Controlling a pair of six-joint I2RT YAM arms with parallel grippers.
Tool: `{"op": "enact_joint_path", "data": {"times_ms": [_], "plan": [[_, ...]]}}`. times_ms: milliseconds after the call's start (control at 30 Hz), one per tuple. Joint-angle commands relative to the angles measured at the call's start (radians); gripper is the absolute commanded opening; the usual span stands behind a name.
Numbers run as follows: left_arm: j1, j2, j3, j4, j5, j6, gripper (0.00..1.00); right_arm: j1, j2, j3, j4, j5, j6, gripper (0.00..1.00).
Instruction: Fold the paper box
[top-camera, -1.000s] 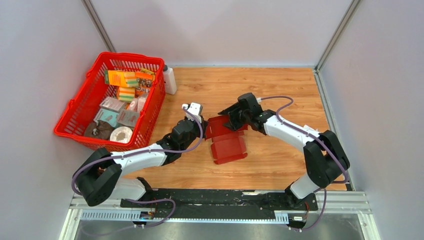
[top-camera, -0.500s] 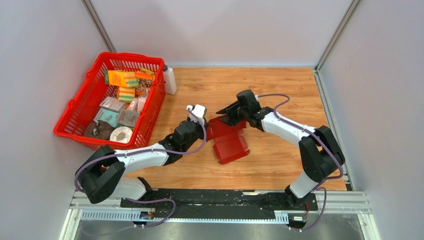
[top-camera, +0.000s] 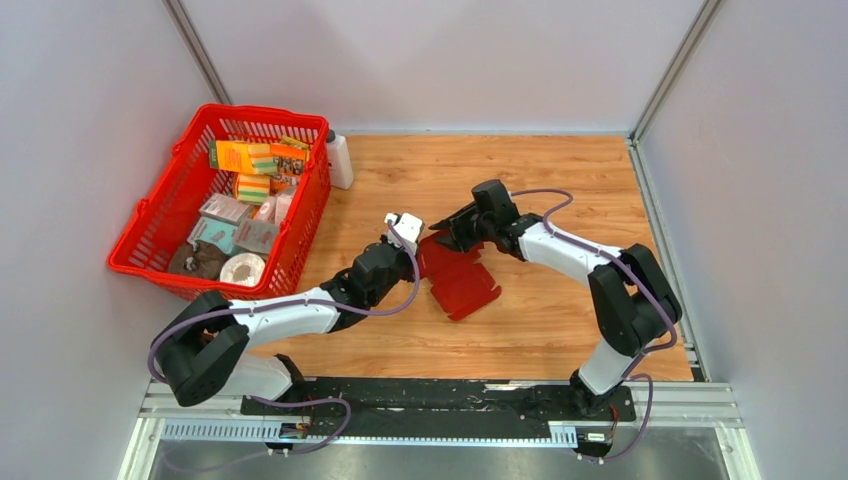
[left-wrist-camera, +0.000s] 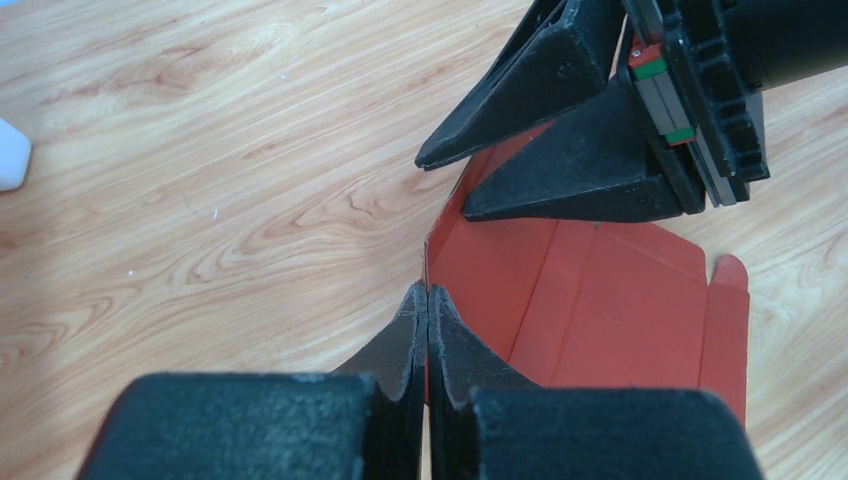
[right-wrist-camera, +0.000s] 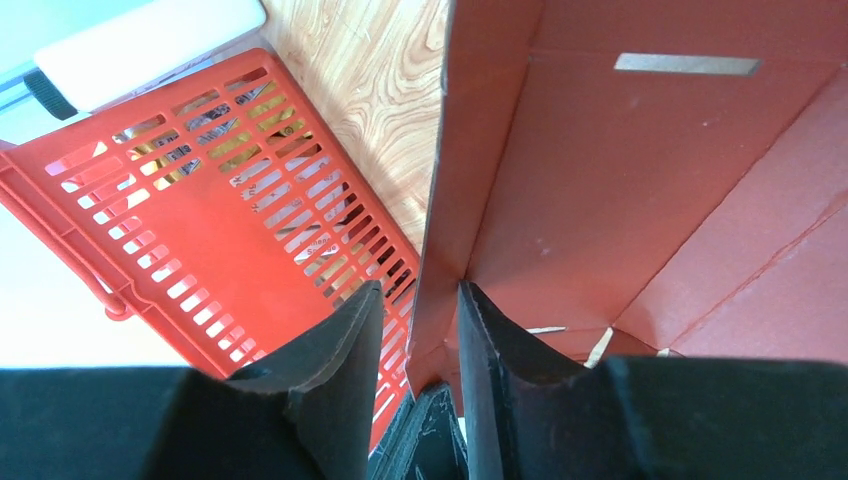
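Left arm has shifted slightly to the right and the red sheet has swung round on the worktop (top-camera: 560, 180) compared with a second ago; its near panel now lies skewed toward the right arm's side rather than square to the bases. Judgement: the pair are repositioning the sheet to raise a side wall, so folding is at an early stage. Nearest, the left gripper (left-wrist-camera: 428, 300) has its jaws clenched on the thin near-left edge of the paper box (top-camera: 462, 285), the card edge-on between them. Box sits mid-worktop between the two grippers: dark red thin card, die-cut, scored with crease lines, a rounded tab on its right edge, a narrow slot in one panel; one wall stands up, the rest lies nearly flat. Beyond, the right gripper (right-wrist-camera: 418, 288) straddles that raised wall, jaws parted, not visibly pinching from both sides. Farther left, red mesh basket (top-camera: 308, 220) holding packages; white bottle (top-camera: 339, 160) behind it.
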Motion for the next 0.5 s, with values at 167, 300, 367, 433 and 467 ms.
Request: {"op": "enact_joint_path", "data": {"times_ms": [167, 300, 367, 433, 467], "plan": [[-0.020, 0.004, 0.046, 0.022, -0.019, 0.062, 0.00, -0.015, 0.031, -0.007, 0.105, -0.057, 0.033, 0.24], [-0.023, 0.007, 0.052, 0.014, -0.036, 0.060, 0.00, -0.017, 0.032, -0.018, 0.134, -0.068, 0.030, 0.08], [-0.023, 0.008, 0.066, -0.006, -0.060, 0.034, 0.04, -0.017, 0.035, -0.025, 0.148, -0.072, 0.028, 0.00], [-0.023, 0.016, 0.101, -0.122, -0.120, -0.036, 0.16, -0.021, 0.043, -0.036, 0.198, -0.087, 0.022, 0.00], [-0.023, 0.016, 0.130, -0.165, -0.137, -0.056, 0.30, -0.023, 0.049, -0.039, 0.215, -0.094, 0.016, 0.00]]}}
